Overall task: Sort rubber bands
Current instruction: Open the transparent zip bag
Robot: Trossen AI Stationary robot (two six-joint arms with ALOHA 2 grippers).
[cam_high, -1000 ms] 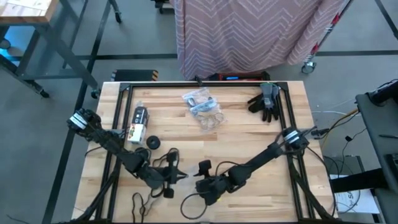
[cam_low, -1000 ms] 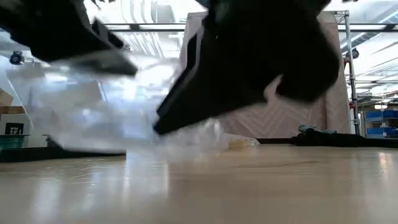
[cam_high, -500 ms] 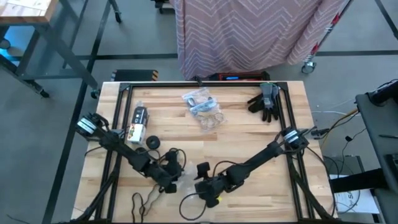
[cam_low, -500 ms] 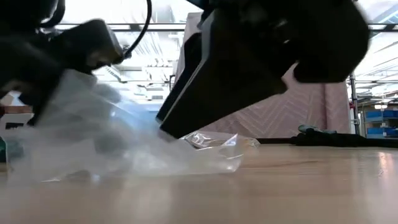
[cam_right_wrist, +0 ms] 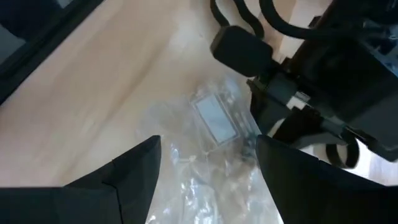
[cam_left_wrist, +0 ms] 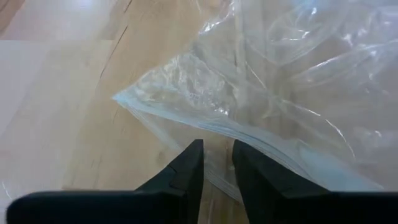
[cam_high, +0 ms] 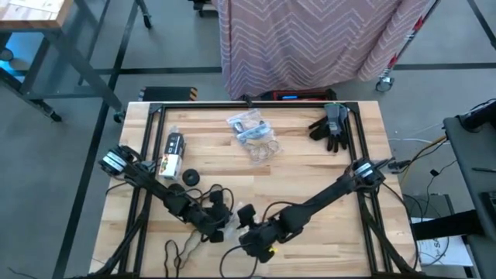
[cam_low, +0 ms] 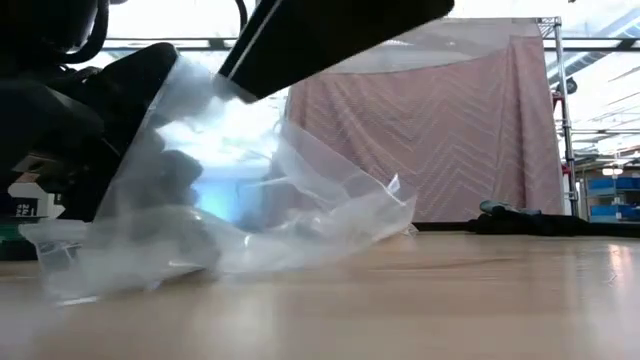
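While the high view shows only both grippers crowded at the table's near edge, the left wrist view shows the left gripper (cam_left_wrist: 216, 163) with its fingers a narrow slit apart, a clear plastic bag (cam_left_wrist: 298, 93) just ahead of the tips (corner pointing away). The right gripper (cam_right_wrist: 208, 162) stands wide apart over it. Rubber bands (cam_high: 262, 147) lie well beyond both fingers, by another bag; their direction is unclear.

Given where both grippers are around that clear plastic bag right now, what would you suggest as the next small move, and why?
Probably close the left gripper on the clear plastic bag: its fingers are slightly parted at the bag's edge, gripping nothing, while the right gripper hovers wide open above it.
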